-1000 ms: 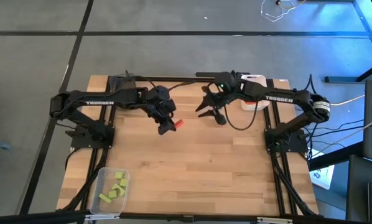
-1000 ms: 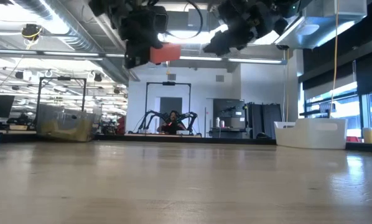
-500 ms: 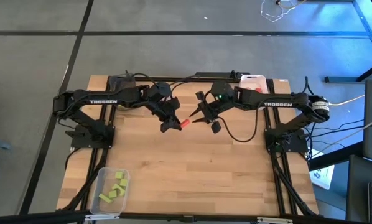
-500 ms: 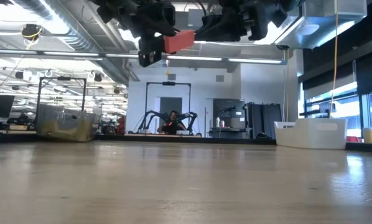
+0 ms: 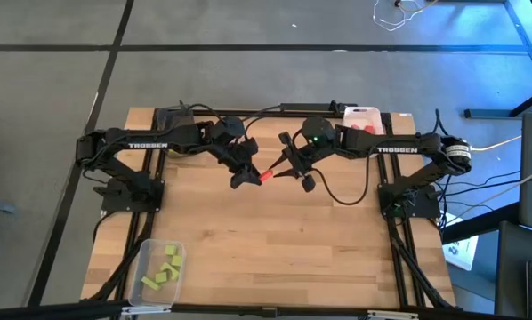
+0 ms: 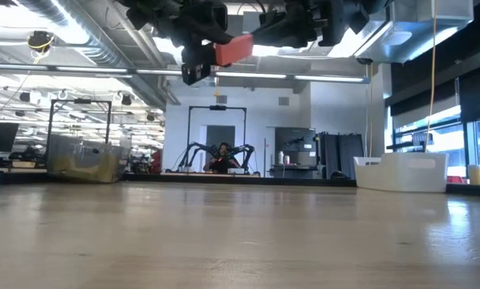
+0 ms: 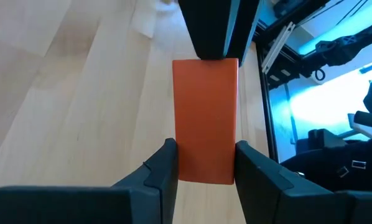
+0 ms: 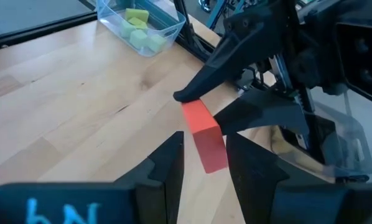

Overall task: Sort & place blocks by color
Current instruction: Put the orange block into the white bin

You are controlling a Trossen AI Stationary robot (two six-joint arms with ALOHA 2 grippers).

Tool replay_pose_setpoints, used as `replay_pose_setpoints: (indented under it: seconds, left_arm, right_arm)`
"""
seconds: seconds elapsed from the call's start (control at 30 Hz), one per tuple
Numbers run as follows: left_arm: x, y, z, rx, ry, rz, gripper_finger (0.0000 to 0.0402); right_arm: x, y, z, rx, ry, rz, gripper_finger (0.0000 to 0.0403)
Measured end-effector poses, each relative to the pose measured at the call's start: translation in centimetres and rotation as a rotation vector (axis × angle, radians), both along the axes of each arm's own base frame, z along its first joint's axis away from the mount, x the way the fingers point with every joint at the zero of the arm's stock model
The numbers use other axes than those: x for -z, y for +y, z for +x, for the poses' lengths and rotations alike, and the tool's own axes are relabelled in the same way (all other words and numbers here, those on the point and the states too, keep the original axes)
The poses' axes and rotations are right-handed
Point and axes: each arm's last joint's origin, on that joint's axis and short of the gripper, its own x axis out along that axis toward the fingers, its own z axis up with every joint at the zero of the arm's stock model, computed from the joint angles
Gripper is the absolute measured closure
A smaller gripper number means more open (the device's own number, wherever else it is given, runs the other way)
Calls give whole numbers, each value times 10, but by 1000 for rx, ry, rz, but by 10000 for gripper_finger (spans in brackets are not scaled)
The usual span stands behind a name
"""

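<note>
Clear plastic tray (image 5: 159, 265) holds light green blocks (image 5: 164, 267); white tray (image 5: 364, 116) holds red ones. Left gripper (image 5: 253, 178) clamps one red rectangular block (image 5: 266, 174) mid-air; right gripper is still open at its other end.

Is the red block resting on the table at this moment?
No. In the low view the red block hangs high above the wooden table, gripped by the left end effector only.

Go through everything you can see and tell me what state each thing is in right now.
Red block: held in mid-air above the table, gripped at one end.
Left gripper: shut on the red block.
Right gripper: part open at its other end.
Clear tray: on the table, holding green blocks.
White tray: resting on the table.
</note>
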Motion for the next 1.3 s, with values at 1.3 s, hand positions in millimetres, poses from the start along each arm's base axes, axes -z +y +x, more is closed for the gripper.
replay_pose_setpoints:
  seconds: [1.3]
  left_arm:
    - [-11, 0, 6, -7, -119, 13, 284]
  right_arm:
    - [0, 7, 2, -22, -7, 2, 337]
